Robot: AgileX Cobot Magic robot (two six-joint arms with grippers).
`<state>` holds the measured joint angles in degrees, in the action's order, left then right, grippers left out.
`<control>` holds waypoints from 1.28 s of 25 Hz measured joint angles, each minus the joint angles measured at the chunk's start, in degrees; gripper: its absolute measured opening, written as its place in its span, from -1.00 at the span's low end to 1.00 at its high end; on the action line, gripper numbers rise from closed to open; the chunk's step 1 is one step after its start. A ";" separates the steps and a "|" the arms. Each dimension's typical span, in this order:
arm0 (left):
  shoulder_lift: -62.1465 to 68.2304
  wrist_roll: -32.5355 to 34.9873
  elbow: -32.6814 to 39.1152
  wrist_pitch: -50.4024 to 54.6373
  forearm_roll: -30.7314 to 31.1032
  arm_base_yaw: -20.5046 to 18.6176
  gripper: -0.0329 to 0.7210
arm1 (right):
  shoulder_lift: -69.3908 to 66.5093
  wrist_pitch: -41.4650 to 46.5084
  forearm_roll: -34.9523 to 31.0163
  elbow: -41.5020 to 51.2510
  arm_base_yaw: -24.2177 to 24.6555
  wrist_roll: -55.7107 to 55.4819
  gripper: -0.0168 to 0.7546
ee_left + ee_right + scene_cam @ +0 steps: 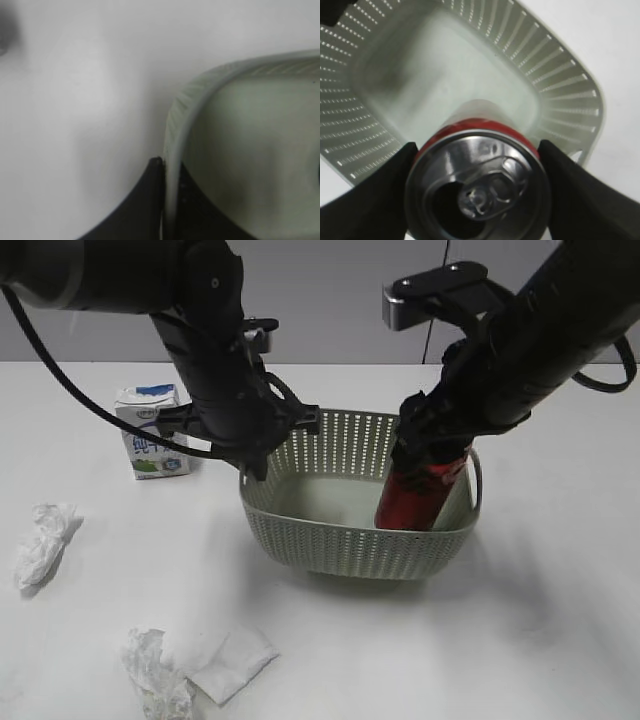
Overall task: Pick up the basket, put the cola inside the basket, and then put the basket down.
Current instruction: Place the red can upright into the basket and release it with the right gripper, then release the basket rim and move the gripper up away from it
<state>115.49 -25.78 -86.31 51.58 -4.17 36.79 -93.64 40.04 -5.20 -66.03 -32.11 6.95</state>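
1. Foreground: crumpled tissues (190, 665) lie on the table (560, 640), well apart from the work.
2. Basket (350, 540): it rests on the table; keep it level while the can goes in.
3. Cola (420, 495): its lower part is inside the basket, at the right side. The long axis runs near vertical, leaning a little, pull-tab end up.
4. Right gripper (477, 192): its fingers are clamped on the can's upper body. Lower until the base meets the basket floor, then release.
5. Left gripper (167, 200): pinched onto the basket's left rim, one finger on either side of the wall.
6. Behind: a milk carton (150, 430) stands left of the basket.
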 joint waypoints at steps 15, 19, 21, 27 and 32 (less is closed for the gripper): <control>1.31 0.18 -1.76 -0.92 -2.61 -5.20 -0.92 | 0.00 13.19 1.19 -22.37 13.44 -2.54 0.67; 5.63 0.55 -9.45 0.05 -2.38 -8.36 -0.92 | 1.49 19.99 1.67 -24.41 21.33 -2.55 0.67; 8.68 0.60 -14.40 0.79 -2.33 -8.49 -0.92 | 3.41 21.27 2.09 -22.62 23.04 -2.18 0.66; 15.52 3.40 -21.16 2.93 -3.20 -8.38 -0.91 | 17.10 20.43 3.47 -8.72 23.98 -2.00 0.63; 16.21 5.26 -21.68 4.49 -4.71 -8.27 -0.41 | 32.09 16.94 3.65 5.72 23.98 -1.98 0.62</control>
<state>131.70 -20.53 -107.99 56.07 -8.89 28.52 -61.55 56.98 -1.55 -60.31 -8.12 4.96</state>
